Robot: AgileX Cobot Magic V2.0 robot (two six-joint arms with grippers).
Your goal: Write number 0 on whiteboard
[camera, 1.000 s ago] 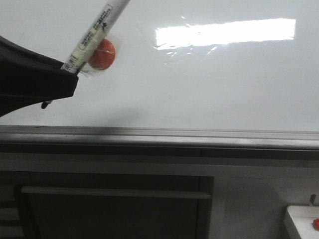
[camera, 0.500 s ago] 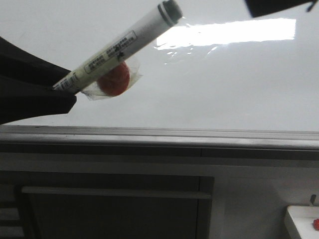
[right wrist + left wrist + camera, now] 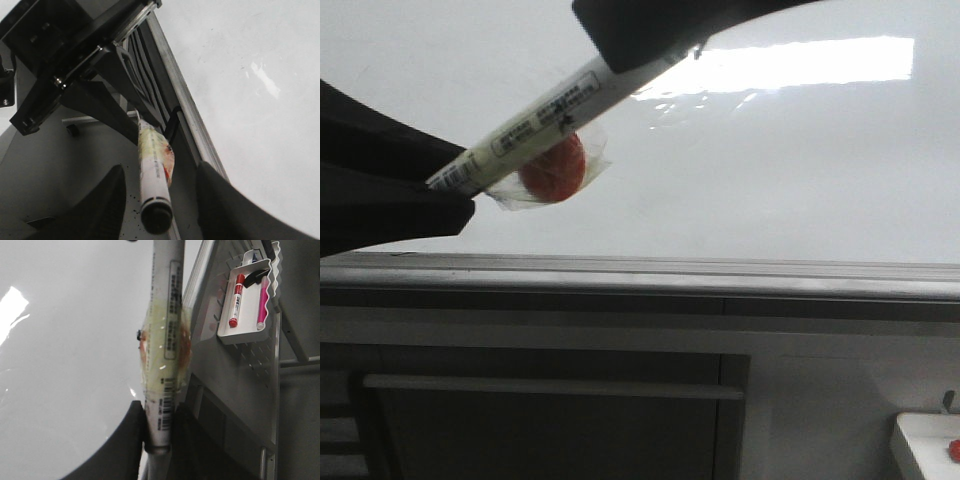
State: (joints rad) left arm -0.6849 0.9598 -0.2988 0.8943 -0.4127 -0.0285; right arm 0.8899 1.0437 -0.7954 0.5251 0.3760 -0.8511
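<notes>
I see one marker (image 3: pixel 545 115) in play, a white barrel with a printed label and an orange-red disc (image 3: pixel 552 168) taped to its side under clear film. My left tool (image 3: pixel 159 432) is clamped on the marker's lower end; in the left wrist view the dark fingers (image 3: pixel 131 432) press the barrel from both sides. In the front view the marker slants up and to the right from that grip, across the whiteboard (image 3: pixel 770 180).

My right tool (image 3: pixel 156 200) is at the other end. In the right wrist view its two fingers (image 3: pixel 107 200) stand apart, one on each side of the dark cap (image 3: pixel 156 216), with gaps showing between them and the cap, so it is open around the tip and not gripping (in the front view it covers the marker's upper end as a dark shape).

The whiteboard shows one bright rectangular reflection and one grey ledge (image 3: pixel 720 275) along its lower edge. I can find no number 0 on the visible surface.

Off to the side, one white tray (image 3: pixel 245 300) holds a red marker (image 3: pixel 236 300), a pink marker (image 3: pixel 262 302) and a dark piece I cannot identify.
</notes>
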